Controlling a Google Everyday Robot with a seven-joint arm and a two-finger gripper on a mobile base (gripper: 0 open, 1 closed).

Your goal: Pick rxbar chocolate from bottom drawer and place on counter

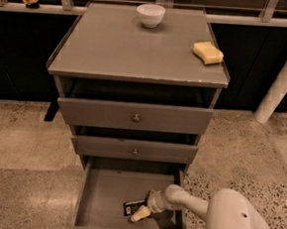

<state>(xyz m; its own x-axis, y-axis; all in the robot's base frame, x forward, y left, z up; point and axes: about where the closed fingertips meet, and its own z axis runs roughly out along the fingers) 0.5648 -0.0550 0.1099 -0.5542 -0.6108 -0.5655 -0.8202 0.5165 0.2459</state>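
The bottom drawer [102,202] is pulled open below the two knobbed drawers. The rxbar chocolate [132,206] lies on its grey floor near the middle, a black wrapper with white print. My gripper [140,214] reaches into the drawer from the right, down at the bar's near right end and partly over it. I cannot see whether it touches the bar. My white arm [191,202] comes in over the drawer's right wall. The counter [129,48] is the grey top of the cabinet above.
A white bowl [150,14] stands at the back middle of the counter. A yellow sponge [208,52] lies near its right edge. The top drawer [136,117] and middle drawer [135,149] stick out slightly. A white post [282,82] stands at the right.
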